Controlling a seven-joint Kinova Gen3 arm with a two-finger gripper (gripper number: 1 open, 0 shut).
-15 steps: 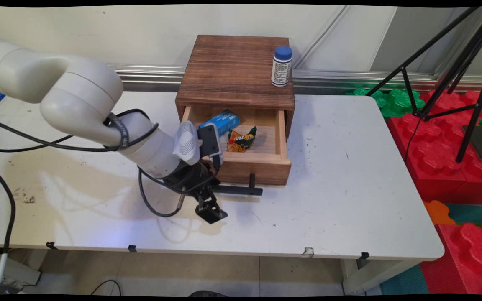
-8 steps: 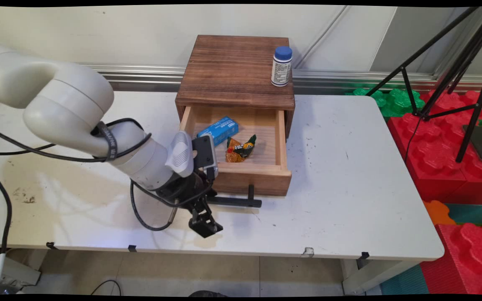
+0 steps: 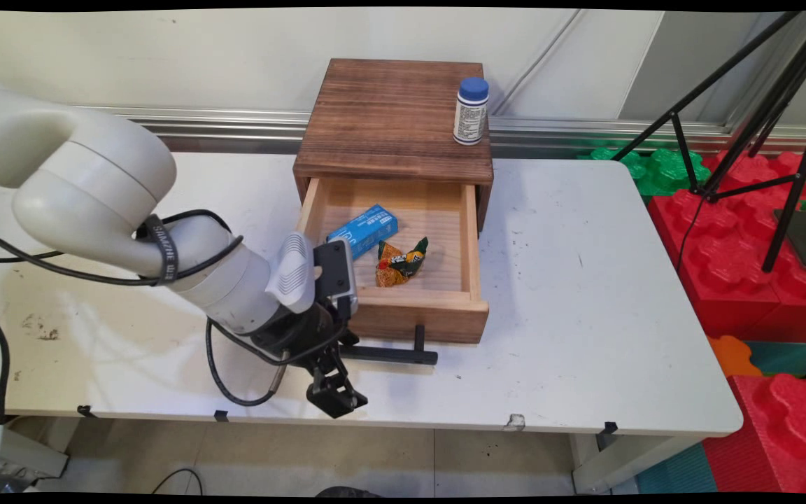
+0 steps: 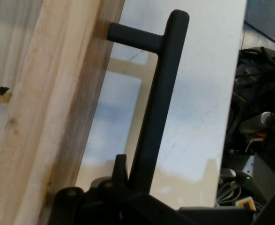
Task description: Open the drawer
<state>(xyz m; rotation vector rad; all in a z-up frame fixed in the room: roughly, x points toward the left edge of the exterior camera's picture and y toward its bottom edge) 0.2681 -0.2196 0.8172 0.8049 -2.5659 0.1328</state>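
Drawer (image 3: 413, 308) slides further out toward the lower middle of the frame than a second ago, its blue box (image 3: 363, 230) and snack packet (image 3: 399, 256) riding along, with the gripper (image 3: 336, 364) wide open at the black handle (image 3: 387, 354).

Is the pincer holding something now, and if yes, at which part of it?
No. The pincer is wide open at the black bar handle of the wooden drawer, at the bar's left end as the main view shows it.

Hides the left end of the black handle (image 3: 389, 354) and the drawer's (image 3: 417, 318) near-left corner behind the gripper (image 3: 329, 381). Covers one end of the blue box (image 3: 364, 229), at 7 o'clock. Leaves finger state readable. Crops the tripod (image 3: 760, 105) at 1 o'clock.
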